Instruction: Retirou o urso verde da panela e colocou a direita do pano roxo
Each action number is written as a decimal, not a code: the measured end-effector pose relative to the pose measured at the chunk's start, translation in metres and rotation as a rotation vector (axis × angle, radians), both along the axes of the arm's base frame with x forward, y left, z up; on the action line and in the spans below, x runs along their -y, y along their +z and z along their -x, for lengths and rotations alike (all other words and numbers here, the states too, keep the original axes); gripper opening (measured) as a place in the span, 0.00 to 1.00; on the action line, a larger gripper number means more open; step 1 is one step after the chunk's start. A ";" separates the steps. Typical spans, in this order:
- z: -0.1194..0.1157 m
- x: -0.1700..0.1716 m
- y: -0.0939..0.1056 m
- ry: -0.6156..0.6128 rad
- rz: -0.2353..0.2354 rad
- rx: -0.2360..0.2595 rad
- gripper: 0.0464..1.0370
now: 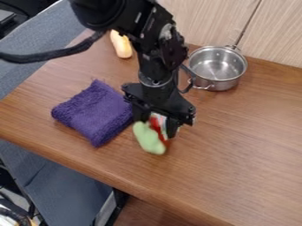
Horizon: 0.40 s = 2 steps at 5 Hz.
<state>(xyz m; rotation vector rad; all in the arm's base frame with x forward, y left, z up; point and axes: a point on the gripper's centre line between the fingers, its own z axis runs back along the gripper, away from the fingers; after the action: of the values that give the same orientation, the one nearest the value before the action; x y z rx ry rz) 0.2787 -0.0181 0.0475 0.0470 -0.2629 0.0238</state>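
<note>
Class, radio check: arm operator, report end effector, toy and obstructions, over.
Black end effector closed on green-and-red toy bear. Bear right of folded purple cloth, touchdown unclear. Cloth close alongside; shiny metal saucepan farther back.

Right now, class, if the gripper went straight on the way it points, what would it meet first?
The wooden table, most likely, with the green bear in the gripper touching down first; how much gap remains is unclear.

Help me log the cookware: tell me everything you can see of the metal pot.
The pot is round, shiny and silver, apparently stainless steel, and open at the top. A small loop sticks out at its near left; a long thin handle slants up toward the wood-grain panel behind. It stands upright by the table's back edge, beside the arm in this view; contact is unclear.
</note>
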 end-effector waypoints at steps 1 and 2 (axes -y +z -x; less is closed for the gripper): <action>-0.001 0.000 0.000 0.001 0.004 -0.006 0.97; -0.001 -0.001 0.002 -0.001 -0.009 -0.010 0.96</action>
<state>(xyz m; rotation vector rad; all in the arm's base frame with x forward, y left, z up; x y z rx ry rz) 0.2797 -0.0167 0.0491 0.0558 -0.2534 0.0213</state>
